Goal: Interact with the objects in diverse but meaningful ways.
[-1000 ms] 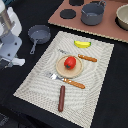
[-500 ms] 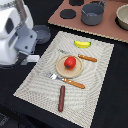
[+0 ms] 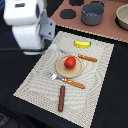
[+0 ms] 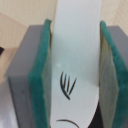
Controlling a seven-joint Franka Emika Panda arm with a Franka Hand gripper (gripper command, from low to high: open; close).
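One tomato sits on a round board, one banana beyond it, one sausage stick near the placemat's edge. Claw pads clamp a white fish-like piece, its lower end cut off.

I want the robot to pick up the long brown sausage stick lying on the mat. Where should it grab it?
Probably at the middle of the long brown sausage stick, coming straight down from above. It lies flat on the woven beige placemat with bare mat along both long sides, so the fingers can close across its narrow width. The fork with the orange handle lies just beyond its far end, so avoid that end.
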